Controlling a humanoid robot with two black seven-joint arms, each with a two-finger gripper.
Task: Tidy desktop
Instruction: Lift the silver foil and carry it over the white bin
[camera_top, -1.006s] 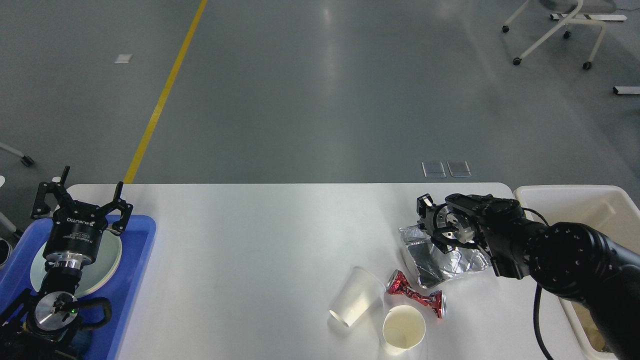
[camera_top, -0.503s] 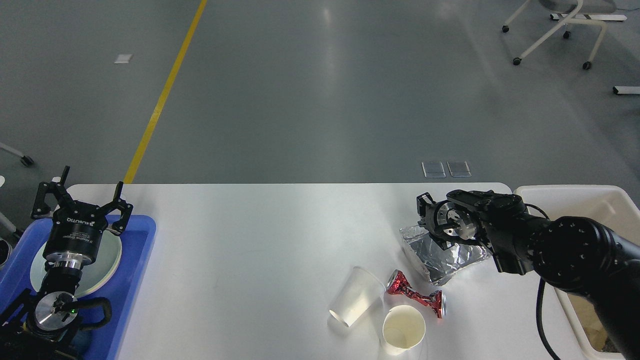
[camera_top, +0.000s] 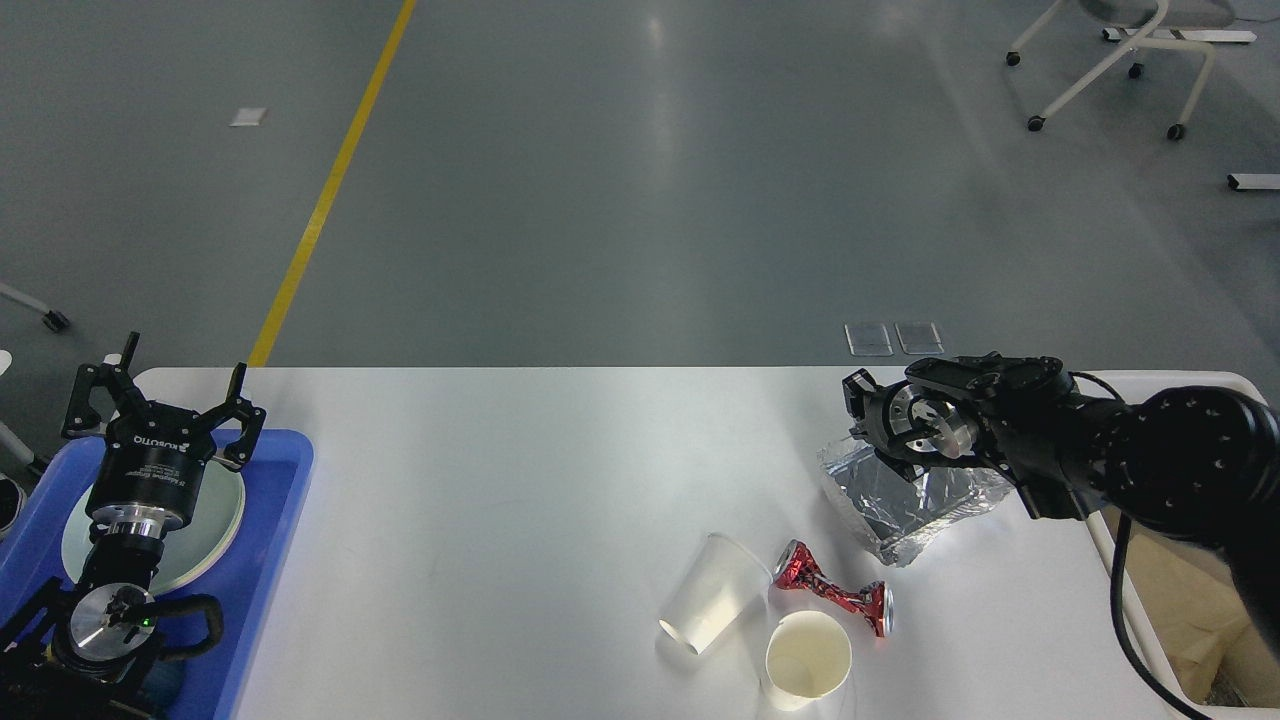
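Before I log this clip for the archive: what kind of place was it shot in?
Probably a robotics lab or test hall: a wide bare grey floor with a painted yellow line, a wheeled chair standing loose, and a white desktop staged with litter like a crushed red can.

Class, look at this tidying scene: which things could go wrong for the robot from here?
The silver foil bag in the right claw hangs low and might brush the crushed red can or clip the cream bin rim. The tipped white cup could roll if bumped.
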